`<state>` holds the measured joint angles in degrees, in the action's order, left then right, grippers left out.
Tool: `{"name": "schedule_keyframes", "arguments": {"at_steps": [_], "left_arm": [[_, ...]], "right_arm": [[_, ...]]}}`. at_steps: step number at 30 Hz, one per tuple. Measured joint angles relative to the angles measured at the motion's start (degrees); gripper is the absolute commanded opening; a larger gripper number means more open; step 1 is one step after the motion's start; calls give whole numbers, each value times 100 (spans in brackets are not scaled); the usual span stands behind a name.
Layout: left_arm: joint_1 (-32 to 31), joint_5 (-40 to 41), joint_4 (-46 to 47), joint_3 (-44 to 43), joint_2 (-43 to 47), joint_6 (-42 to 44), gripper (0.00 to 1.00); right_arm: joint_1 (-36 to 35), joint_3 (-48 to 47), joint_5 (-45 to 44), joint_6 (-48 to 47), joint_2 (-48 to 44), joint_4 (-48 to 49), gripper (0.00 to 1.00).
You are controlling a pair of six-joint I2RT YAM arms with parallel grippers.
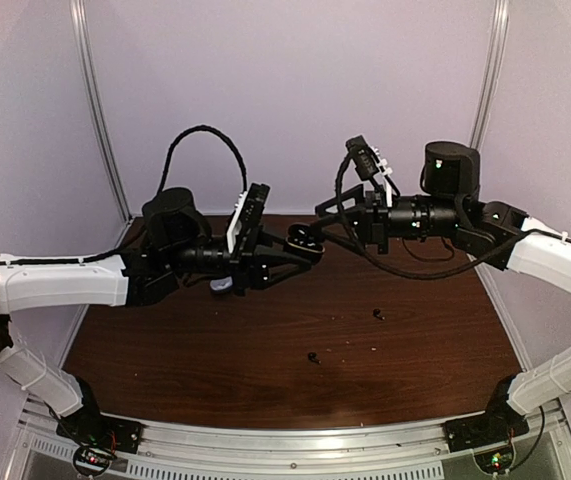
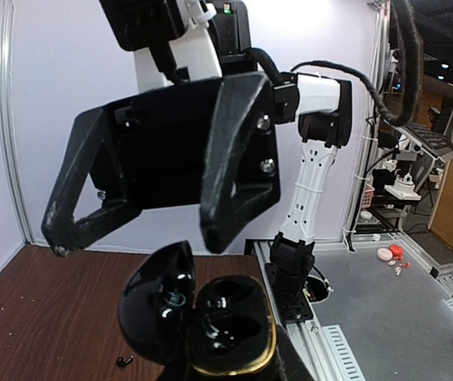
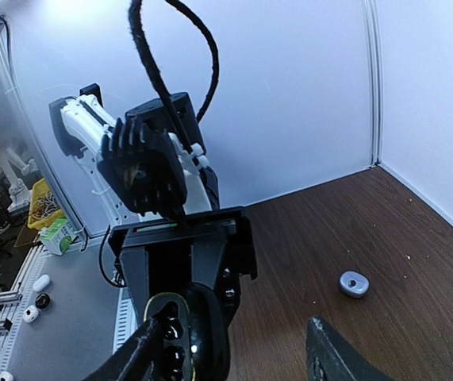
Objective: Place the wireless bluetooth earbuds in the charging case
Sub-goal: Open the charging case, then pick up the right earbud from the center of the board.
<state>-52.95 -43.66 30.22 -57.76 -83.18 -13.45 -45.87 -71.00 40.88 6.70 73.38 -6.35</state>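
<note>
My left gripper is shut on the black charging case and holds it up over the table. Its lid stands open and its gold-rimmed wells look dark. The case also shows in the right wrist view. Just above the case hangs my right gripper, open with nothing between its fingers. From above, the right gripper meets the case mid-table. One right fingertip lies in front of the case rim. Two black earbuds lie on the wood, and one earbud shows below the case.
A small lavender-silver piece lies on the brown table beneath the left arm; the same piece shows from above, and I cannot tell if it is a bud or a case. White walls close the back and sides. A metal rail runs along the near edge.
</note>
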Motion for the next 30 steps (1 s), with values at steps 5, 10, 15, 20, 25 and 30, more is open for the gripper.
{"name": "schedule_keyframes", "arguments": {"at_steps": [5,10,15,20,25,30], "left_arm": [[0,35,-20,0,-83,-2,0],[4,66,-31,0,-142,-46,0],[63,120,20,127,-111,-133,0],[142,221,13,518,76,-199,0],[181,310,17,772,273,-262,0],[199,387,15,918,365,-280,0]], "right_arm": [[-4,-50,260,98,-24,133,63],[9,-151,286,168,-133,295,61],[549,-96,177,428,-229,433,61],[1349,269,-323,553,-293,105,60],[1574,350,-1060,267,-105,-804,58],[1574,345,-1766,-175,494,-1657,56]]}}
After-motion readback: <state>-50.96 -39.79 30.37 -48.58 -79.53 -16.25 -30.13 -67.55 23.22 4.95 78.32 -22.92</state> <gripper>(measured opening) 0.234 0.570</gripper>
